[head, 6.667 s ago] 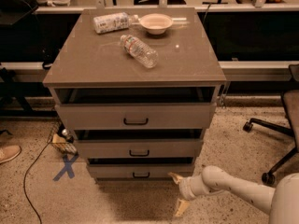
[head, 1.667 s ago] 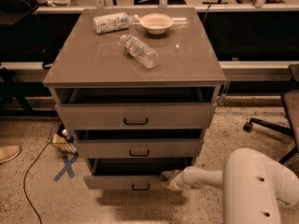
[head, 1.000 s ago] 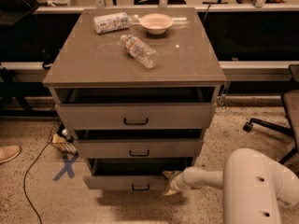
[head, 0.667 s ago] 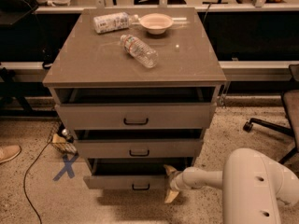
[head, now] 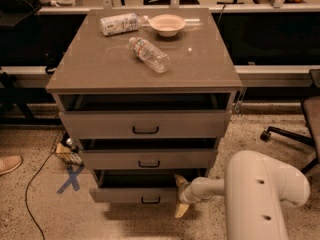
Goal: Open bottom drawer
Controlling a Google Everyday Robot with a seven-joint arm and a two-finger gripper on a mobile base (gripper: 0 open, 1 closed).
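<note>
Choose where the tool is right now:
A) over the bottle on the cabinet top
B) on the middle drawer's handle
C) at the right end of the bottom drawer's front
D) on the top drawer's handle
C: the tool, fingers spread, sits against the right end of the bottom drawer, beside its front panel.

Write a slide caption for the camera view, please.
Open gripper at the right end of the partly open bottom drawer.

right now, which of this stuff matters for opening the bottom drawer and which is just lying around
For the job:
bottom drawer, partly out
its black handle
gripper, at the drawer's right end

Just lying about:
bowl
labelled bottle
clear bottle
blue tape X on the floor
shoe
</note>
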